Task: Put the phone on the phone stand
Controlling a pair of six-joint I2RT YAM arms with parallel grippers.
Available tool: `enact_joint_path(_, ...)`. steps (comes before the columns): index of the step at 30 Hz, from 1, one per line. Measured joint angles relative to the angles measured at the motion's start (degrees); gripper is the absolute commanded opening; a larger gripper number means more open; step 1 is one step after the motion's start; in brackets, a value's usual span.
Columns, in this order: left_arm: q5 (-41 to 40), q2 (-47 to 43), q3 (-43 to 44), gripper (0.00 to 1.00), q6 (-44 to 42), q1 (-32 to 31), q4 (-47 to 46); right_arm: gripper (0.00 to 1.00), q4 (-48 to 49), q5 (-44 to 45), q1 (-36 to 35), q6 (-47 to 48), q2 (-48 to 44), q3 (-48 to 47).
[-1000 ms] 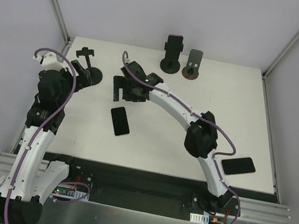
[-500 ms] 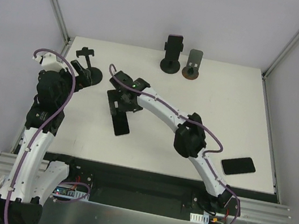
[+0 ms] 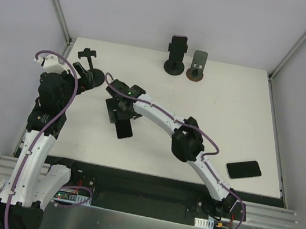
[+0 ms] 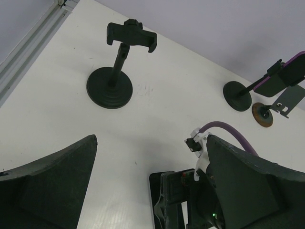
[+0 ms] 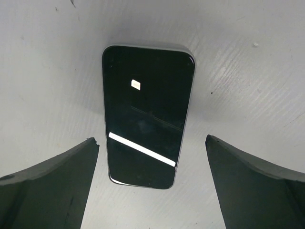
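Observation:
A black phone point(image 5: 147, 114) lies flat, screen up, on the white table point(image 3: 211, 118). My right gripper point(image 5: 151, 140) is open and hangs over it, one finger on each side, not touching it. In the top view the right gripper point(image 3: 119, 112) covers the far part of the phone point(image 3: 124, 129). The empty black phone stand point(image 4: 114, 81), with a clamp head, stands at the far left point(image 3: 91, 73). My left gripper point(image 4: 151, 143) is open and empty, near that stand point(image 3: 81, 77).
A second stand point(image 3: 176, 54) holding a phone and a small grey stand point(image 3: 196, 68) are at the table's back middle. Another black phone point(image 3: 244, 169) lies near the front right edge. My right arm point(image 3: 187, 141) stretches across the table's middle.
My right gripper has moved down and toward the near side and now sits over the phone. The left arm and the phone have not moved.

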State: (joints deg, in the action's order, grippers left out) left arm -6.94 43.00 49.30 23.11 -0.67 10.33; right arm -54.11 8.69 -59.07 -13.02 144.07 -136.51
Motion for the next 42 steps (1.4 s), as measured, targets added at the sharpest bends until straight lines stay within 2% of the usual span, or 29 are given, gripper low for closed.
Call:
enact_joint_path(22,0.87,0.48,-0.24,0.94,0.50,1.55,-0.07,0.99,-0.66,1.44,-1.05,-0.50,4.81,-5.66)
enact_joint_path(31,1.01,0.48,-0.33,0.94,1.14,1.90,-0.07,0.87,-2.19,2.27,-1.09,-1.27,6.84,-7.65)
enact_joint_path(34,1.38,0.48,-0.33,0.94,1.40,1.90,-0.09,0.77,-3.02,2.93,-1.07,-1.27,7.52,-8.63)
enact_joint_path(35,1.51,0.48,-0.33,0.94,1.44,1.90,-0.07,0.65,-3.28,3.13,-1.07,-1.20,7.52,-8.68)
enact_joint_path(37,1.77,0.48,-0.33,0.94,1.51,1.90,-0.09,0.54,-3.61,3.37,-1.01,-1.09,7.54,-8.79)
enact_joint_path(42,1.97,0.48,-0.33,0.94,1.57,1.92,-0.09,0.46,-4.04,4.04,-0.81,-0.83,7.54,-8.79)
